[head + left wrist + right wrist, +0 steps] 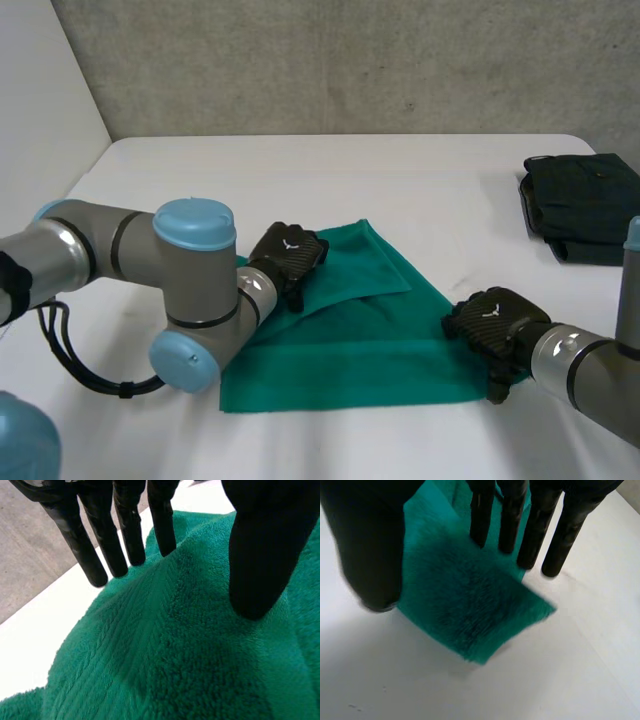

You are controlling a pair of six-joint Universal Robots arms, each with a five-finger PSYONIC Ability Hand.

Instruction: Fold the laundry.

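Right hand (492, 322) sat at the near-right corner of the green towel (350, 355). Fingers straight and spread, thumb wide, nothing pinched; the corner lay under its palm. Towel lay on the white table (300, 170), long axis left-right, one flap folded across its far part. Left hand (288, 255) was over the far-left edge by that flap, fingers straight too, holding nothing. Each hand was nearest its own side. Dark folded garment (580, 205) lay far right, well apart. Small white marks on the hand backs, no readable text.

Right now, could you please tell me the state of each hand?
Left hand: open, fingers straight over the green towel.
Right hand: open, fingers straight over a corner of the green towel.
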